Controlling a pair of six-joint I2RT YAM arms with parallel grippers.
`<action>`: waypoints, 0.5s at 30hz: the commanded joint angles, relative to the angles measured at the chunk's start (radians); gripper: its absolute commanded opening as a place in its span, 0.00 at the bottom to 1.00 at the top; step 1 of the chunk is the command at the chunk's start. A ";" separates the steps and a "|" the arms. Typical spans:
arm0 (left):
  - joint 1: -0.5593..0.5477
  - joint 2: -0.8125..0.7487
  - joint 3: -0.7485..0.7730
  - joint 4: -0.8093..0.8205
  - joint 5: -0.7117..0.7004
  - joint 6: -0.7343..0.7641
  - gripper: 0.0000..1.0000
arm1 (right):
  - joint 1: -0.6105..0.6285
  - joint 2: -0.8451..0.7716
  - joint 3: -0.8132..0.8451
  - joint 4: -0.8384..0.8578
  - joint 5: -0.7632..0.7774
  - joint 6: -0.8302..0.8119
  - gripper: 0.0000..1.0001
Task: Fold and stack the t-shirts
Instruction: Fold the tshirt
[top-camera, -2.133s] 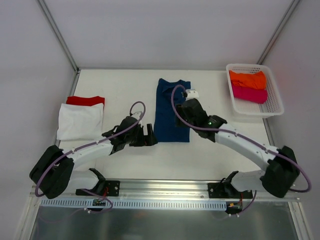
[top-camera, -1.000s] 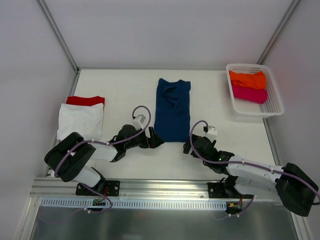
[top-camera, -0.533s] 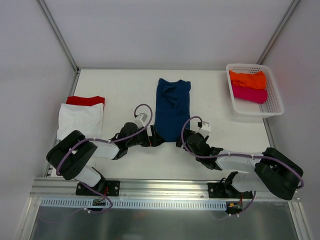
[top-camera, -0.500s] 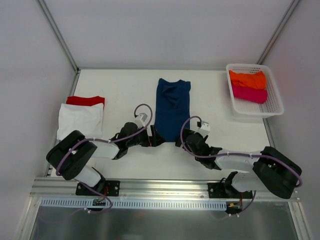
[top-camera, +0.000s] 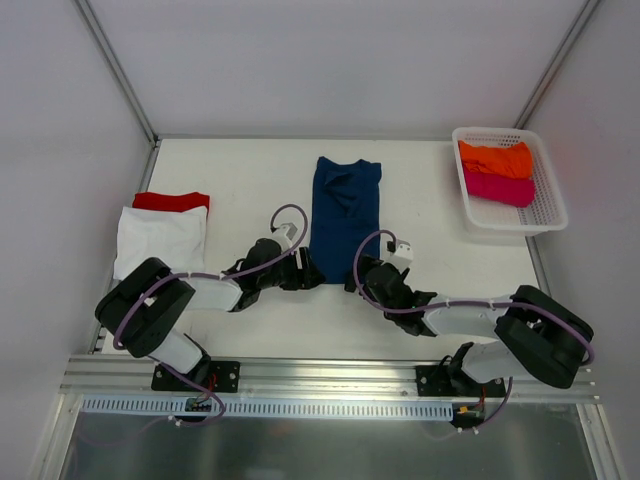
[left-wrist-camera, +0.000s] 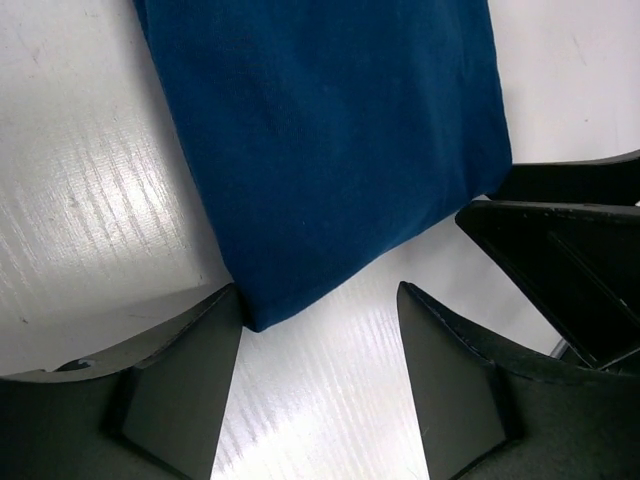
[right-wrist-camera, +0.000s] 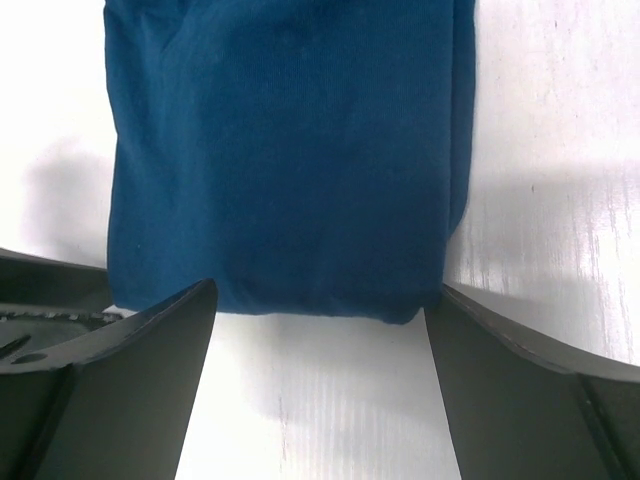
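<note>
The navy t-shirt (top-camera: 345, 212) lies folded into a long strip at the table's middle, collar end far. My left gripper (top-camera: 309, 271) is low on the table at the strip's near left corner. In the left wrist view that navy corner (left-wrist-camera: 330, 150) touches the left finger (left-wrist-camera: 170, 390), and the jaws stand open over bare table. My right gripper (top-camera: 357, 277) is at the near right corner. In the right wrist view it (right-wrist-camera: 320, 340) is open, with the shirt's near hem (right-wrist-camera: 290, 160) spanning the gap just ahead of the fingertips.
A folded white t-shirt (top-camera: 160, 243) lies on a red one (top-camera: 171, 201) at the left edge. A white mesh basket (top-camera: 548, 205) at the back right holds an orange t-shirt (top-camera: 495, 158) and a magenta one (top-camera: 498, 188). The right gripper's black body (left-wrist-camera: 570, 260) shows in the left wrist view.
The right gripper has come down to the navy shirt's near right corner. The left gripper has edged up to the near left corner.
</note>
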 joint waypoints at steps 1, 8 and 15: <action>-0.006 0.044 0.010 -0.141 -0.020 0.031 0.63 | 0.025 -0.022 0.017 -0.174 0.001 0.000 0.88; -0.006 0.056 0.027 -0.145 -0.020 0.039 0.63 | 0.078 -0.131 0.036 -0.342 0.130 0.009 0.88; -0.006 0.084 0.040 -0.147 -0.014 0.041 0.63 | 0.082 -0.128 0.040 -0.362 0.162 0.006 0.88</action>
